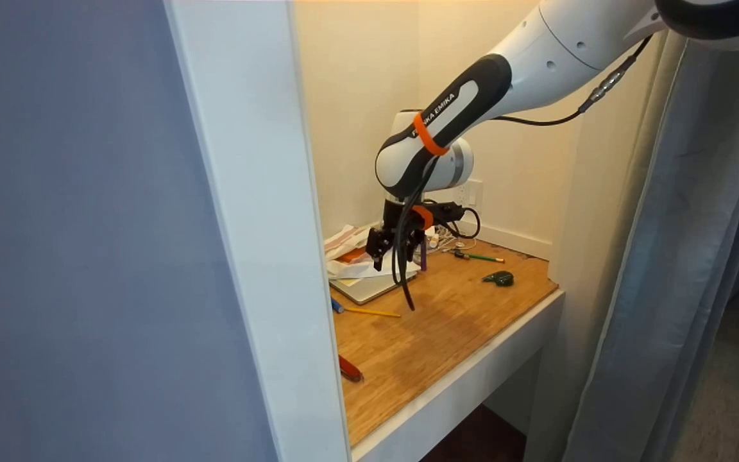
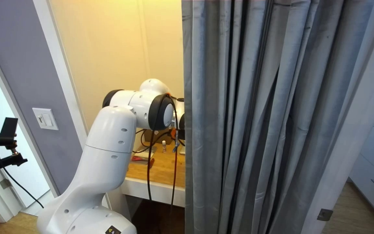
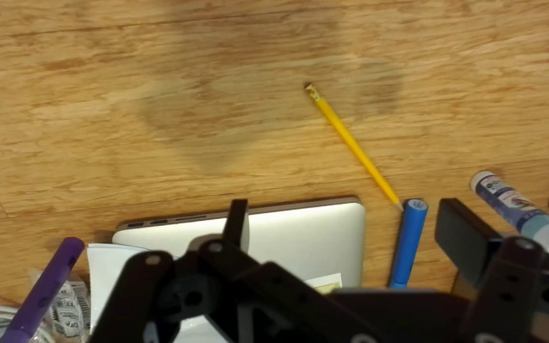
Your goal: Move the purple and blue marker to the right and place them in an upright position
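Note:
The purple marker stands upright on the wooden desktop beside the papers in an exterior view (image 1: pixel 423 255). It also shows at the lower left of the wrist view (image 3: pixel 43 290). The blue marker (image 3: pixel 409 243) lies on the desktop right of the laptop in the wrist view. Part of it shows in an exterior view (image 1: pixel 337 305), cut off by the white door frame. My gripper (image 3: pixel 343 214) is open and empty, above the laptop. In the wrist view the blue marker appears between the fingers, nearer the right one, but it lies well below them. The gripper (image 1: pixel 395 260) is apart from both markers.
A yellow pencil (image 3: pixel 358 147) touches or nearly touches the blue marker's end. A closed laptop (image 3: pixel 298 238) with papers (image 1: pixel 382 263) lies below the gripper. A glue stick (image 3: pixel 517 205) stands upright at right. A red item (image 1: pixel 349 369), green item (image 1: pixel 501 278) and green pencil (image 1: pixel 482 258) lie around.

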`<state>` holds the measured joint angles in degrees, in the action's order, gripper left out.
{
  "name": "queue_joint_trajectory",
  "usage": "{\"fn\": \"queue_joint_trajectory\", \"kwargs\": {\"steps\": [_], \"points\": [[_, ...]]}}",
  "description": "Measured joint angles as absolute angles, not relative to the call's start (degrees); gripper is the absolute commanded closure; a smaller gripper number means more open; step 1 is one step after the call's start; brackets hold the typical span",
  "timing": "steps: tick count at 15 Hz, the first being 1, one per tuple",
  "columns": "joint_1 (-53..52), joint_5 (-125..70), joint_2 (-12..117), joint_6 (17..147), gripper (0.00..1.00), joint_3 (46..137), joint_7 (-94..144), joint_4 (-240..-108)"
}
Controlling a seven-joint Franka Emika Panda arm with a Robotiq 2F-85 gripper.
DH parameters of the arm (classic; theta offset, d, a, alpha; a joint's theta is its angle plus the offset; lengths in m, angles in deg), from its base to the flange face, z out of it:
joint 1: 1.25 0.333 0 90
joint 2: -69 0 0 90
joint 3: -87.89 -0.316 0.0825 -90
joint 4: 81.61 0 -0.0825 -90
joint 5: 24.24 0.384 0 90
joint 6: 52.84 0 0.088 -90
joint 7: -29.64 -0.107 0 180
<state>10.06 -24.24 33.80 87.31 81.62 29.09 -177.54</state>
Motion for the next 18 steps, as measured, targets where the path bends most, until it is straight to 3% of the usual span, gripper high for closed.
{"fn": "queue_joint_trajectory", "kwargs": {"steps": [8, 18], "points": [[11.2, -25.2, 32.9, 87.4, 0.00, 80.1, 31.3, -175.8], [18.4, -30.3, 22.7, 87.3, 0.00, 81.8, 29.2, -161.9]]}}
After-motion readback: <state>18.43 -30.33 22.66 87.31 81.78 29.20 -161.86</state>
